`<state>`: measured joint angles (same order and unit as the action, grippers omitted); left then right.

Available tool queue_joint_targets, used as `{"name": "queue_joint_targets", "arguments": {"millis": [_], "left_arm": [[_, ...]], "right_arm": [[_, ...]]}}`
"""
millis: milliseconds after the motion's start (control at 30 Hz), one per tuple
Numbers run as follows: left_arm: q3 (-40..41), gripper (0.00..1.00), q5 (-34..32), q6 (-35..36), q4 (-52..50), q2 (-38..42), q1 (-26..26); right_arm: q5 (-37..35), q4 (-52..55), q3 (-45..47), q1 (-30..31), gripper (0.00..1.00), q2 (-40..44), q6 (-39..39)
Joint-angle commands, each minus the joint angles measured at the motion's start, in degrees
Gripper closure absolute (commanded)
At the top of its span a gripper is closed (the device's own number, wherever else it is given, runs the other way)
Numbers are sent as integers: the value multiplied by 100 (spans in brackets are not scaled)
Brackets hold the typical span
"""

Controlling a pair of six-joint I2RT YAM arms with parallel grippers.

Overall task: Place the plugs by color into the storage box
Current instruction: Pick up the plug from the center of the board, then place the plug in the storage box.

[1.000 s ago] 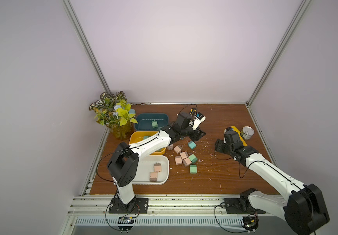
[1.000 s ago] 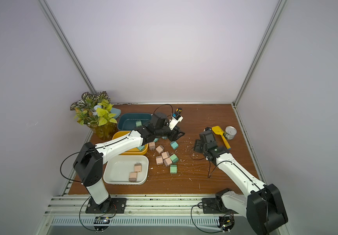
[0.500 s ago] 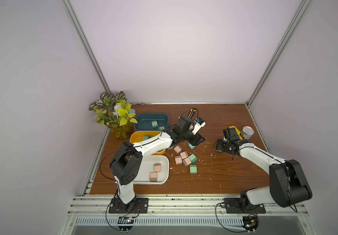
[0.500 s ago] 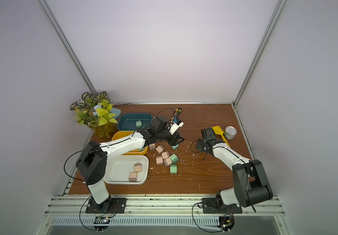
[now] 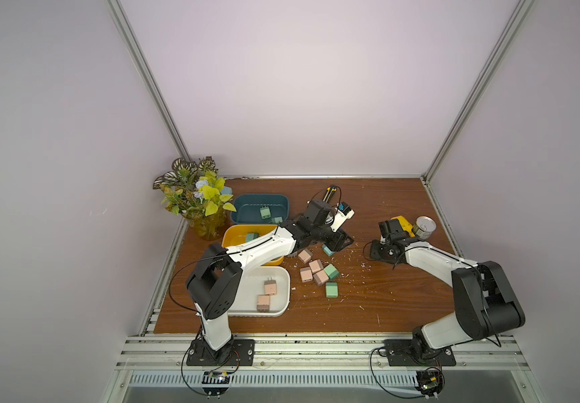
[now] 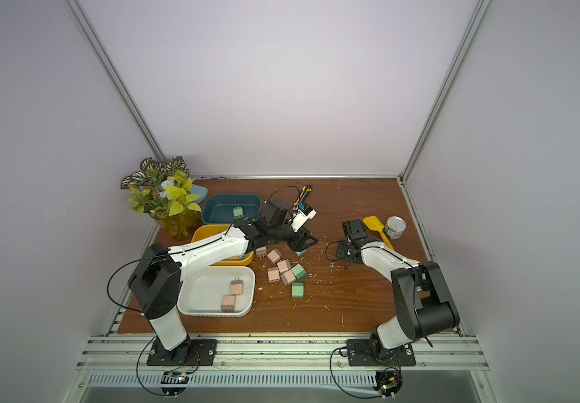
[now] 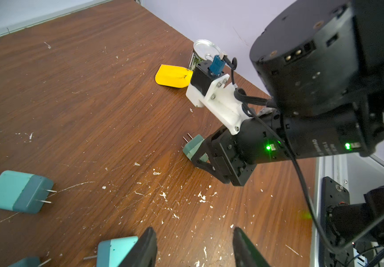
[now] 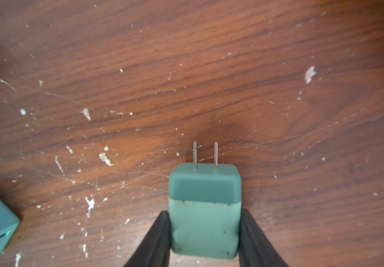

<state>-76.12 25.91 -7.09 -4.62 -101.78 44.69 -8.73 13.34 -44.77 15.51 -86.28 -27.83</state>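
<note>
Toward the surface's right edge: green plug [image 8: 204, 212], lying flat, pinched by right jaws. Left jaws spread, empty, beside teal plug [image 7: 117, 252]. Grasp looks made; next, lift and carry to blue box [image 5: 281, 204].

1. The left arm [image 5: 257, 249] rises from its base at the front edge of the counter [image 5: 386, 195], bends at a black elbow and stretches low toward the counter's middle.
2. The left hand [image 7: 193, 245] hangs well above the counter, its two black fingers [image 7: 148, 245] standing apart with only bare wood between them.
3. The right arm [image 5: 431, 260] also starts at the counter's front edge, folds sharply at the shoulder, and slants its white link inward toward the middle.
4. The right hand [image 8: 204, 231] tips down to the counter surface. Its fingers press against both sides of a mint-green plug [image 8: 204, 208], whose prongs point away from the wrist.
5. Both hands sit near the counter's middle, close together but apart.
</note>
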Motion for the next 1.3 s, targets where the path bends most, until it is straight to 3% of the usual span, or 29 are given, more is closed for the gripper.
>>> {"name": "queue_joint_targets", "arguments": {"millis": [0, 167, 633, 1000, 1267], "left_arm": [[-44, 45, 64, -37, -27, 270, 93], [45, 45, -100, -22, 58, 340, 127], [282, 47, -282, -311, 354, 465, 142], [662, 54, -481, 198, -329, 1055, 37], [1401, 57, -272, -331, -209, 1964, -1235]], "right_arm": [[-200, 112, -152, -17, 63, 351, 69], [-54, 99, -12, 14, 64, 954, -14], [1189, -376, 401, 430, 65, 2490, -336], [1540, -605, -98, 1027, 67, 1975, -227], [1628, -754, -1265, 1663, 67, 758, 26]]}}
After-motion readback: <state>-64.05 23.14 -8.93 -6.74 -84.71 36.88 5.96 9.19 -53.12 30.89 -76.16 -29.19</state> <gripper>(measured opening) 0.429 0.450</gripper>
